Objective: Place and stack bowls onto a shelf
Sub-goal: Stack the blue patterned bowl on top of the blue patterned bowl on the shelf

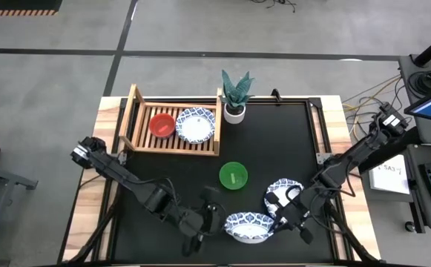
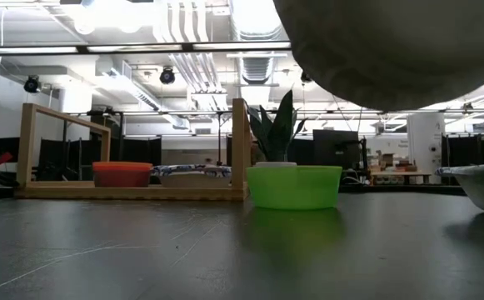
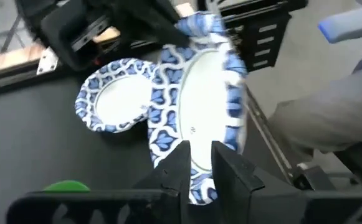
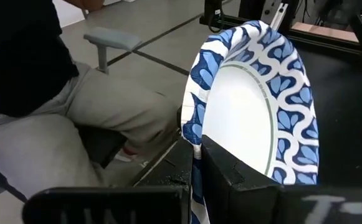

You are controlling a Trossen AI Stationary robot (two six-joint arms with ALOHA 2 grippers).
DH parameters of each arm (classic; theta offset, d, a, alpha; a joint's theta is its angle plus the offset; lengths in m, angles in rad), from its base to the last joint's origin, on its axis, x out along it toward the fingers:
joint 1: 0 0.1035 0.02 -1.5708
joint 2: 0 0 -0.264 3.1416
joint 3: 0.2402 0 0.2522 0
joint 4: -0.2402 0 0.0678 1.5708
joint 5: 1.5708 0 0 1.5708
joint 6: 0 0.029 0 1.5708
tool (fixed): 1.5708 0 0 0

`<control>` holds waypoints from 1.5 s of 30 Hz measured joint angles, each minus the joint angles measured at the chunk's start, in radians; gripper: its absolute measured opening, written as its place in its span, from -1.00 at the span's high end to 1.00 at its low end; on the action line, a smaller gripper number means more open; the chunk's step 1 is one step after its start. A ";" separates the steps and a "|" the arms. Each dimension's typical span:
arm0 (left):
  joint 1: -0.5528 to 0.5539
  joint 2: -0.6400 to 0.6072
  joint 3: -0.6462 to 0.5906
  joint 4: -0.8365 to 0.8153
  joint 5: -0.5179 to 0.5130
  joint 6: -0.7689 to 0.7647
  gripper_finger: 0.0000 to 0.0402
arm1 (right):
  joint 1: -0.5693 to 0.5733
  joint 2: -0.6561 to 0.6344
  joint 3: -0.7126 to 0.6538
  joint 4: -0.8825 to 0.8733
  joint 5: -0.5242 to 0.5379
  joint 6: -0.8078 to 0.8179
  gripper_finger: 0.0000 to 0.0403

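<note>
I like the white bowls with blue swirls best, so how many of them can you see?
3. One sits on the shelf beside the red bowl. One rests on the mat by the right gripper. One is held by both grippers at the front edge. Stacked ones could hide.

Red bowl (image 1: 162, 124), patterned bowl (image 1: 196, 126) abreast on shelf (image 1: 172, 145).

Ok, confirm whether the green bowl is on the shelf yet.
No, the green bowl sits on the black mat, apart from the shelf.
</note>
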 joint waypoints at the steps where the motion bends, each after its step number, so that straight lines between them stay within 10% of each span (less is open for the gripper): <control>1: 0.006 0.000 0.000 -0.005 0.009 -0.006 0.74 | 0.000 0.000 0.000 0.000 0.001 -0.005 0.95; 18: 0.029 0.073 -0.003 0.100 0.162 -0.001 0.03 | 0.000 0.002 0.000 0.012 0.011 -0.010 0.95; 35: 0.029 0.109 0.021 0.086 0.154 0.050 0.96 | -0.003 0.002 0.000 0.026 0.120 0.054 0.63; 45: 0.008 0.110 0.291 -0.511 0.001 0.005 1.00 | -0.005 -0.166 0.013 -0.039 0.200 0.055 0.07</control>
